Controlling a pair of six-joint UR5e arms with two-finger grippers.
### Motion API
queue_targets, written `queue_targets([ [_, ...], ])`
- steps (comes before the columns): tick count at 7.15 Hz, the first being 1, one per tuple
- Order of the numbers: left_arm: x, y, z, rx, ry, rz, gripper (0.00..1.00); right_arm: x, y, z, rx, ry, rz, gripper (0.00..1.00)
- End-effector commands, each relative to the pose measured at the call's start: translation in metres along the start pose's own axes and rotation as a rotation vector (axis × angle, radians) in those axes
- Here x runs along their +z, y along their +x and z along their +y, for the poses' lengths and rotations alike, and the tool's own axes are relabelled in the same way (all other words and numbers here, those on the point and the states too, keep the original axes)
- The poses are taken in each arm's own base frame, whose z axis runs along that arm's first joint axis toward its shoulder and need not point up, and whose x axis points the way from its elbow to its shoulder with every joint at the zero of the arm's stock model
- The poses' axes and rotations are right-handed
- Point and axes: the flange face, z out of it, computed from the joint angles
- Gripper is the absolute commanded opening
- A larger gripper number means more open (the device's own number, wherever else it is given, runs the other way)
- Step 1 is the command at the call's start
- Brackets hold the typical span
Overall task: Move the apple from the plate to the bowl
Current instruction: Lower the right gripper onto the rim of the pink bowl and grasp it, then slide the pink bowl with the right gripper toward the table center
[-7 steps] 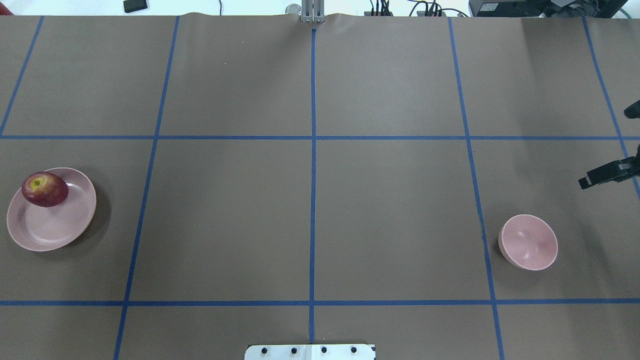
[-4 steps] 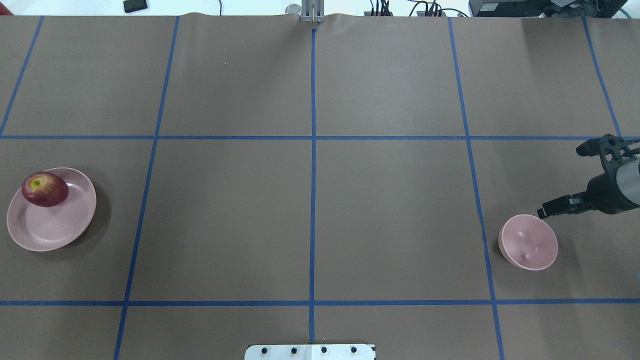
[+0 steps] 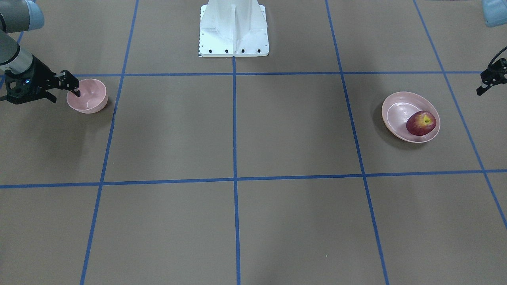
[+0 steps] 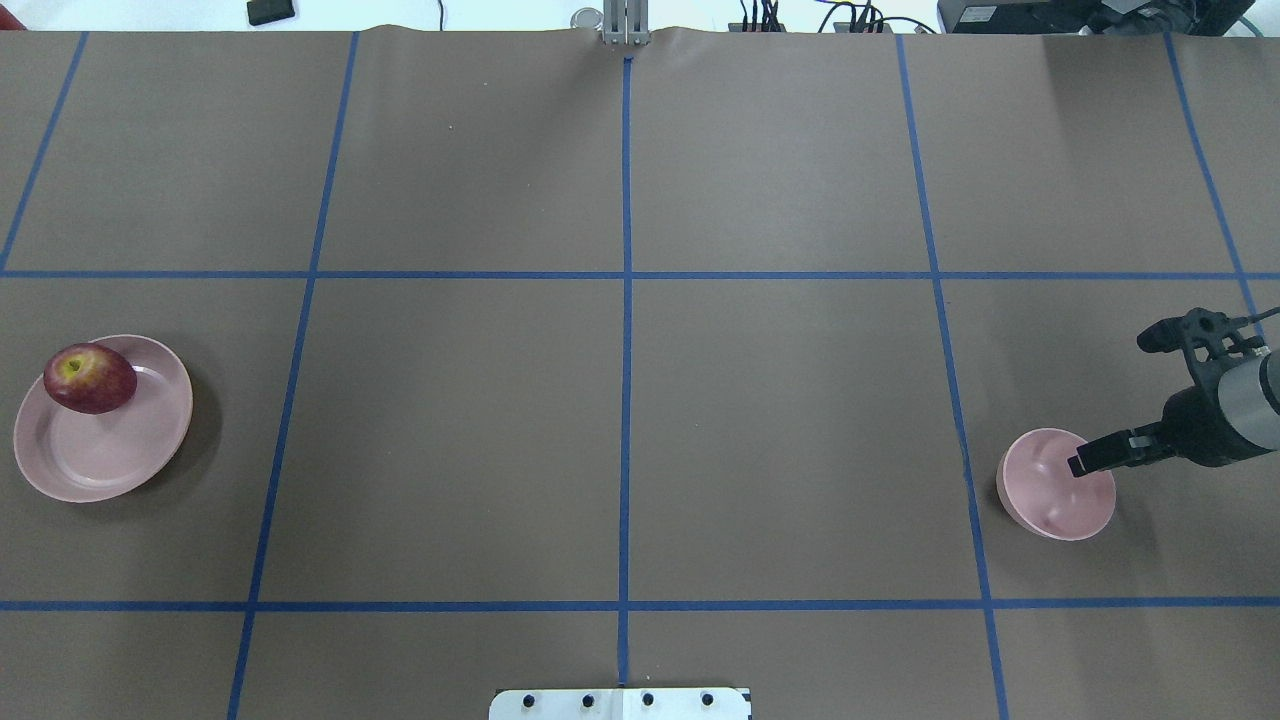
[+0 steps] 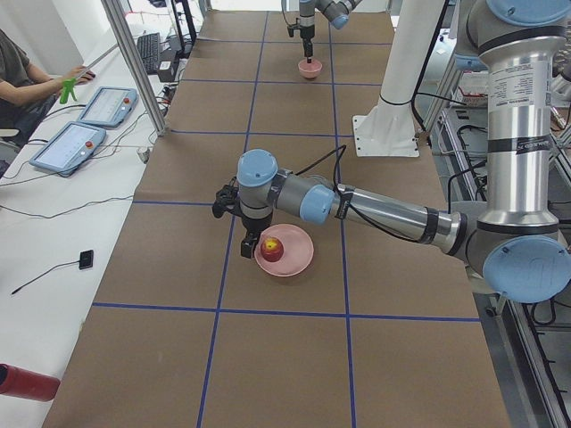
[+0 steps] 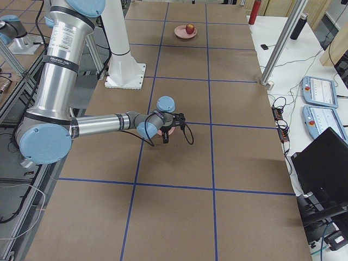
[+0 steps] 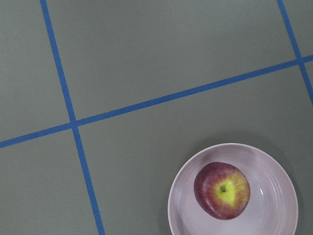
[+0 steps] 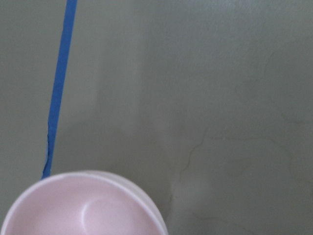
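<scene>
Well, apple sitting on the plate

Apple (image 4: 89, 379) sits near the plate's (image 4: 110, 462) rim, well apart from the bowl (image 4: 1048, 502). Right gripper (image 4: 1078, 464) is tip-on at the bowl's rim, left gripper (image 5: 248, 248) hangs near the plate. Can't tell either's opening.

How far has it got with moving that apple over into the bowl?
Nothing is done yet: the apple sits on the plate, and the bowl is empty. In hand: the right hand, its opening unclear, has one finger at the bowl's rim; the left hand hangs beside the plate. Left: grasping the apple, carrying it across and dropping it in.
</scene>
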Motion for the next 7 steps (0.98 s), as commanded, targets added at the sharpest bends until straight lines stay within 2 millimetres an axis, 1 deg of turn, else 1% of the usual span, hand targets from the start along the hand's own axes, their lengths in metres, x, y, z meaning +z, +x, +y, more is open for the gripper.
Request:
queue_targets([
  [1, 0.000, 0.000, 0.000, 0.002, 0.001, 0.000, 0.98, 0.001, 0.004, 0.005, 0.005, -0.009, 0.005, 0.00],
  [3, 0.000, 0.000, 0.000, -0.001, 0.000, 0.000, 0.98, -0.001, -0.002, 0.004, 0.009, -0.010, -0.009, 0.00],
  [4, 0.000, 0.000, 0.000, -0.001, 0.000, 0.000, 0.98, -0.018, -0.012, 0.000, 0.007, -0.011, -0.061, 0.00],
  [5, -0.001, 0.001, 0.000, 0.001, 0.002, 0.002, 0.98, -0.047, -0.022, -0.016, 0.027, -0.008, -0.149, 0.00],
  [6, -0.001, 0.001, 0.000, 0.001, 0.002, 0.002, 0.98, -0.058, -0.052, -0.062, 0.079, 0.008, -0.169, 0.00],
  [7, -0.002, 0.002, -0.001, 0.002, 0.004, 0.002, 0.98, -0.065, -0.112, -0.131, 0.108, 0.024, -0.146, 0.00],
])
